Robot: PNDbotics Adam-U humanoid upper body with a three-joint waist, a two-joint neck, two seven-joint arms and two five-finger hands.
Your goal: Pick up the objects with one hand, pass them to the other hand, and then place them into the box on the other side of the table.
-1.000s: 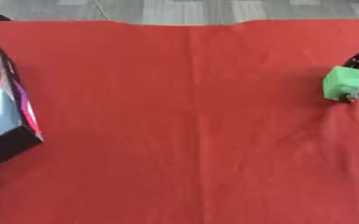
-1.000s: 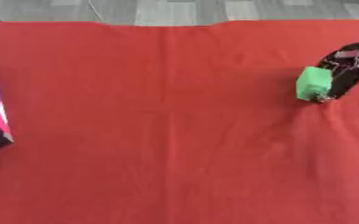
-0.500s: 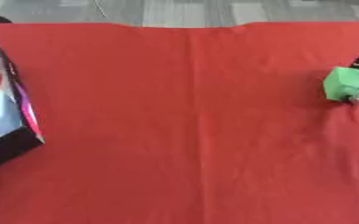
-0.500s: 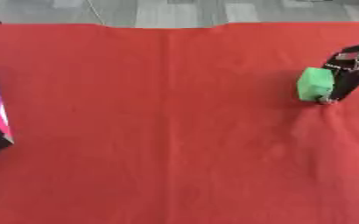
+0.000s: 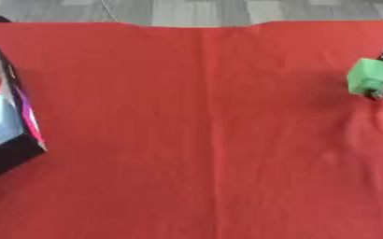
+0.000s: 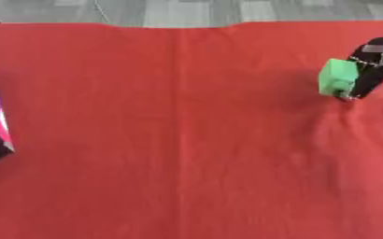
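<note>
Green block (image 6: 337,77) is sitting in the right hand's (image 6: 371,70) curled fingers at the red cloth's (image 6: 187,140) right edge; risking a drop mid-handover, since the box (image 5: 19,126) is lying far left.

The right hand (image 6: 373,70) enters from the right edge, black with silver joints, its fingers pointing down toward the table and closed against a green block (image 6: 337,78) held at its inner side. No left hand shows in either view.
</note>
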